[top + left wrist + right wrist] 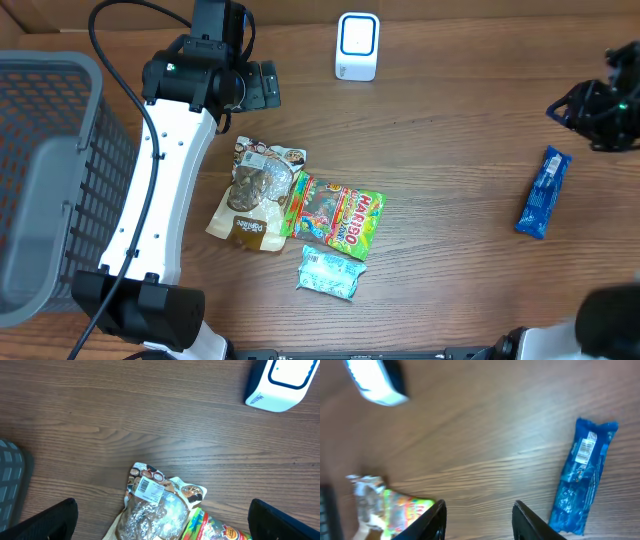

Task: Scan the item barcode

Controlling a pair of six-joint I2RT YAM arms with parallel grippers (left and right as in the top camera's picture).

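Observation:
A blue snack packet (543, 192) lies flat on the wooden table at the right, its barcode label facing up (582, 477). My right gripper (480, 517) hovers near it, open, with only bare wood between the fingers; overhead it sits at the far right edge (592, 108). The white barcode scanner (357, 46) stands at the back centre. My left gripper (162, 527) is open wide above a brown cookie bag (160, 505) whose white barcode label faces up. Overhead, the left gripper (262, 85) hangs behind that bag (255, 195).
A colourful Haribo bag (338, 215) overlaps the cookie bag's right side, and a pale blue packet (331, 272) lies in front of it. A grey mesh basket (50, 180) fills the left edge. The left arm's white link (165, 190) runs alongside the basket.

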